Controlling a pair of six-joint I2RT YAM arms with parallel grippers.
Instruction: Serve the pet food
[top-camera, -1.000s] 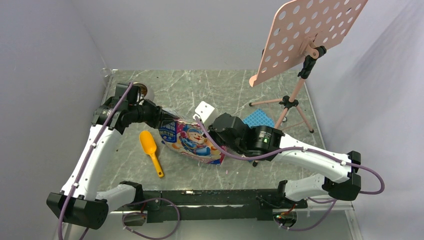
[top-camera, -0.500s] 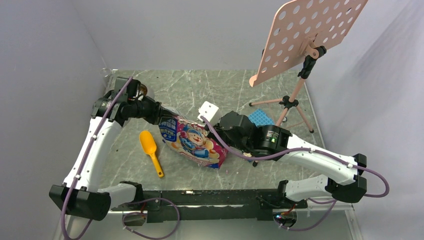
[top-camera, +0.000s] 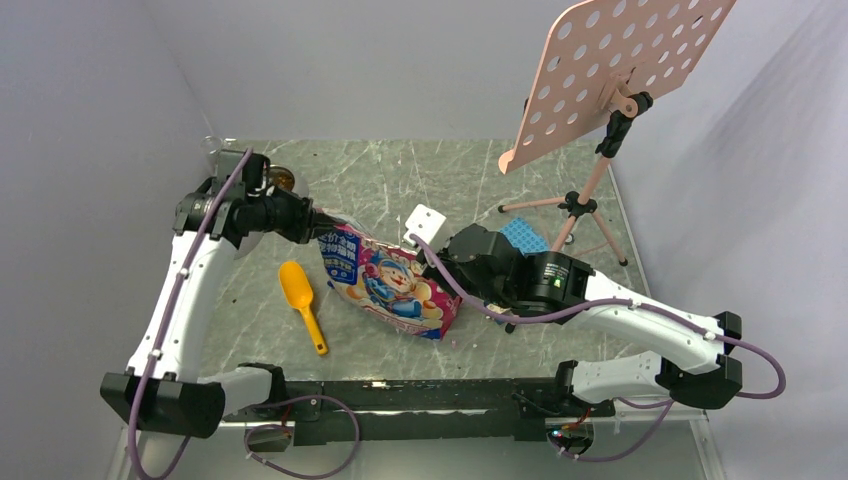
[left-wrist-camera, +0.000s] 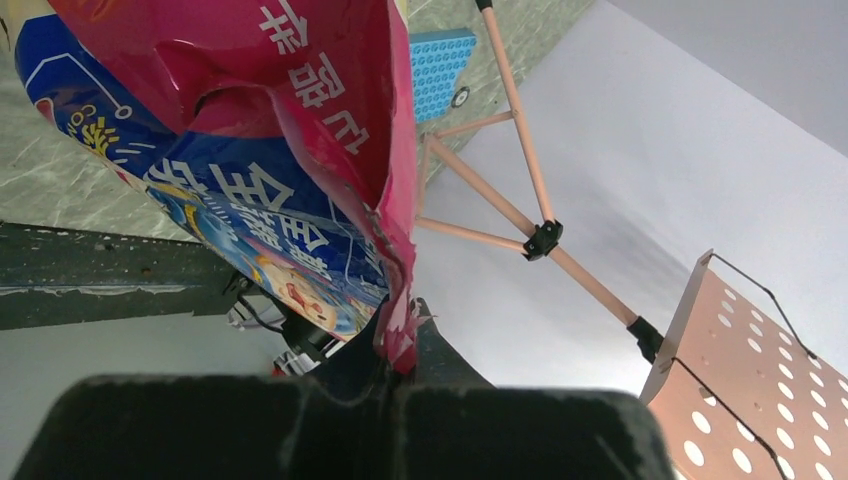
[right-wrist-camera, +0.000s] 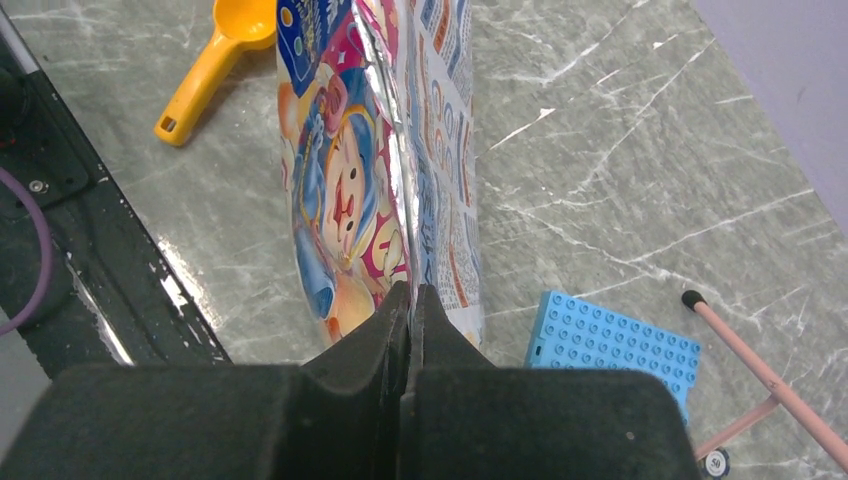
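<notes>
The glossy pink cartoon-printed pouch (top-camera: 385, 280) is held between both arms above the table's middle. My left gripper (top-camera: 318, 228) is shut on the pouch's ragged pink top edge (left-wrist-camera: 400, 320), at its far-left corner. On the opposite, right end of the pouch (right-wrist-camera: 380, 180), my right gripper (top-camera: 447, 275) is shut on the seam, fingertips pinched flat against it (right-wrist-camera: 408, 295). The pet food itself is hidden; no kibble shows in any view.
An orange-yellow scoop (top-camera: 302, 302) lies left of the pouch, bowl end away from me. A blue studded plate (top-camera: 525, 237) lies behind the right arm. A pink perforated stand on a tripod (top-camera: 610, 70) rises at back right. A bowl rim (top-camera: 280, 180) peeks behind the left wrist.
The left gripper has drawn back toward the far left with the pouch's top edge. The right arm has shifted slightly right, and the pouch between them now stands more upright.
</notes>
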